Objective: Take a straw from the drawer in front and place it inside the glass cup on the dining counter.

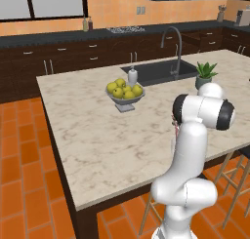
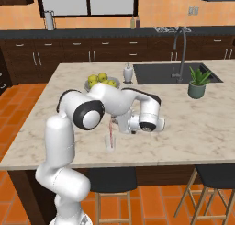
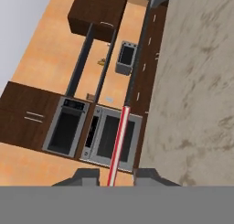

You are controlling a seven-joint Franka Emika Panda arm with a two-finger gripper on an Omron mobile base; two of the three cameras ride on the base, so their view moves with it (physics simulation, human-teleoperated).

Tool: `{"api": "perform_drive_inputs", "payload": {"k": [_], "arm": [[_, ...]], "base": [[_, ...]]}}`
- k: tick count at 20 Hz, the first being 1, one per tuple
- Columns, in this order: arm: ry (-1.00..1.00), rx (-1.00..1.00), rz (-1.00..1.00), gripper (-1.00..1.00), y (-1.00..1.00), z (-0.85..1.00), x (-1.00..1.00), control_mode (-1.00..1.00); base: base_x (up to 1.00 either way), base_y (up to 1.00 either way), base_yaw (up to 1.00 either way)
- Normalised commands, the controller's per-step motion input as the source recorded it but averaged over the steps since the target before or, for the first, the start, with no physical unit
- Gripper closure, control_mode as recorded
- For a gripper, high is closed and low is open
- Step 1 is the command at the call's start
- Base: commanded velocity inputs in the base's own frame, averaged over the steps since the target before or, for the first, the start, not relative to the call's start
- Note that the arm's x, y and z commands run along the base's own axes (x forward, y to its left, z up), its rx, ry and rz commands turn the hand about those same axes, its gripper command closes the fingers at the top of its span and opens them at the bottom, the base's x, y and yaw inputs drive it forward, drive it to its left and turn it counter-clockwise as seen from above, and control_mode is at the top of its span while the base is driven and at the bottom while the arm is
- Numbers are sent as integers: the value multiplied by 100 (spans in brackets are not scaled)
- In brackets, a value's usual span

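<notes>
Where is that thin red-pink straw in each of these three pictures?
Left base view: a short bit of the straw shows left of the white arm, above the dining counter.
Right base view: it stands in the glass cup near the counter's front edge, below the hand.
Hand view: it runs up from between the fingertips.
Shared landmark: the beige marble counter top.

The white arm with dark joints rises from the lower right of the left base view and the lower left of the right base view, bends at a dark elbow, then reaches toward frame centre. Its wrist folds downward. In the hand view the tool [image 3: 111,176] shows two dark fingertips [image 3: 87,176] slightly parted at bottom centre.
</notes>
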Motion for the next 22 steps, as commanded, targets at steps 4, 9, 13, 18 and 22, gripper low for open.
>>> {"api": "perform_drive_inputs", "payload": {"k": [4,9,13,18,22], "arm": [[-6,0,0,-100,0,-1,-9,-100],[-7,0,0,-100,-1,0,-4,-100],[-11,0,0,-100,-31,0,0,-100],[-14,1,0,-100,-50,8,-18,-100],[-15,1,0,-100,-18,54,-78,-100]], "base": [[0,0,0],[0,0,0],[0,0,0],[0,0,0],[0,0,0]]}}
